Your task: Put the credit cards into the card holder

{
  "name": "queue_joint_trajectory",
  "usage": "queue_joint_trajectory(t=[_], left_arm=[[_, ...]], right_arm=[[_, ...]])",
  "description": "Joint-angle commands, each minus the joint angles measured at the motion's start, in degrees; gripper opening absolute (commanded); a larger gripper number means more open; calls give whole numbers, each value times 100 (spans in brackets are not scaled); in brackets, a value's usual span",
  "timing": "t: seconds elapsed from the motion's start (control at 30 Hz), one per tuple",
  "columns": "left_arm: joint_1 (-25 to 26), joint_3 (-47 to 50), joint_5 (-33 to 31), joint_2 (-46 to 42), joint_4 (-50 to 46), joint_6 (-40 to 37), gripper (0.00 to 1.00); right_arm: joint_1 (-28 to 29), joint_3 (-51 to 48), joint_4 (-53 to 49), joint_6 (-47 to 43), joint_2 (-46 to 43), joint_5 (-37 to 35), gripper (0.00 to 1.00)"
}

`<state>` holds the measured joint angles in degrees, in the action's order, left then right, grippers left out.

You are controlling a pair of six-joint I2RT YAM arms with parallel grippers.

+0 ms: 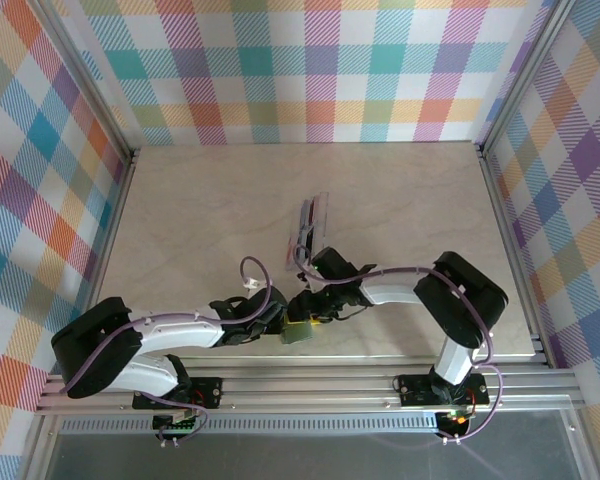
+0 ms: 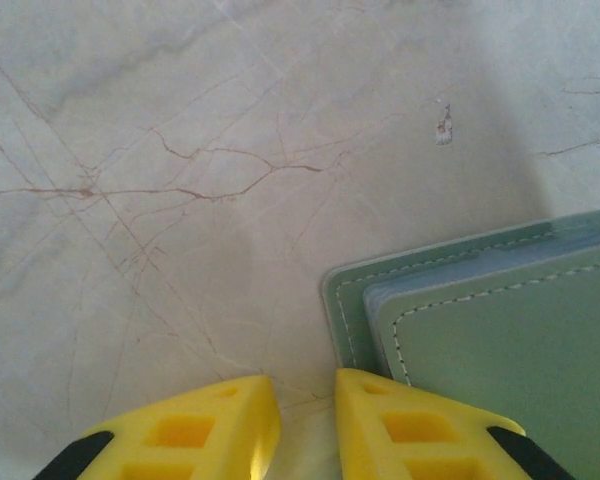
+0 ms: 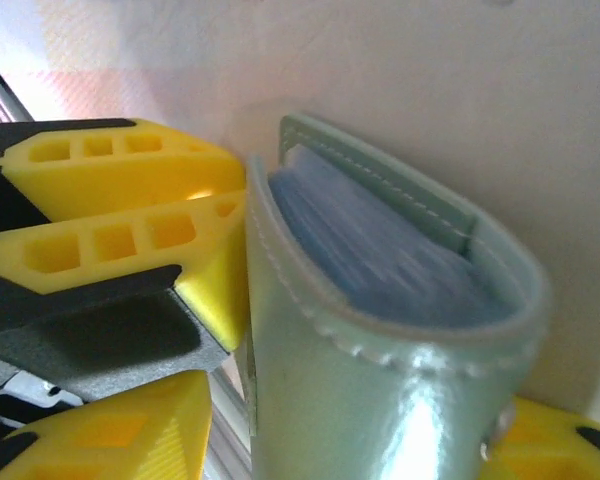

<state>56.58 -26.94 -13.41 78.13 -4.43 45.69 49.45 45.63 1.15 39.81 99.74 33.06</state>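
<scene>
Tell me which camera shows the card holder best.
The right wrist view: the card holder is close up, bowed open, with blue plastic sleeves visible between its flaps. The left wrist view catches one stitched corner of it. In the top external view it is a small, distant green patch.

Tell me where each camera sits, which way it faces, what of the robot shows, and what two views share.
Top external: above and behind the bases, looking down at the table; left arm and right arm show.
Left wrist: looking down at the table; left gripper at the bottom.
Right wrist: close on the wallet held by the right gripper.
Shared: both wrist views catch the wallet.
</scene>
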Motion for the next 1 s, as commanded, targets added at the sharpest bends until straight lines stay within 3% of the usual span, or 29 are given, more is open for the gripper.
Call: queue_joint_trajectory(t=[0.0, 0.13, 0.2, 0.3, 0.43, 0.57, 0.8, 0.87, 0.97], left_arm=[[14, 469, 110, 476, -191, 166, 27], [12, 450, 119, 281, -256, 142, 27], [16, 420, 98, 9, -432, 117, 29], [2, 416, -150, -708, -900, 129, 37], [-96, 470, -342, -1514, -1469, 97, 43], [-197, 504, -333, -1848, -1658, 73, 45], [-276, 498, -191, -1825, -1544, 48, 47], [-304, 473, -136, -1827, -1504, 30, 47], [-361, 431, -47, -1827, -1467, -21, 48]], right_arm=[[129, -50, 456, 71, -6, 516, 43], [109, -78, 110, -18, -365, 101, 10], [74, -50, -517, -179, -734, -653, 0], [169, 306, -2345, -459, -1398, -2830, 0], [320, 719, -3925, -394, -1808, -4778, 0], [683, 1306, -5296, 61, -1605, -6295, 0], [1276, 1986, -6377, 783, -527, -6983, 1], [1476, 2191, -6504, 969, -26, -7003, 8], [1679, 2337, -6051, 798, 541, -6588, 26]])
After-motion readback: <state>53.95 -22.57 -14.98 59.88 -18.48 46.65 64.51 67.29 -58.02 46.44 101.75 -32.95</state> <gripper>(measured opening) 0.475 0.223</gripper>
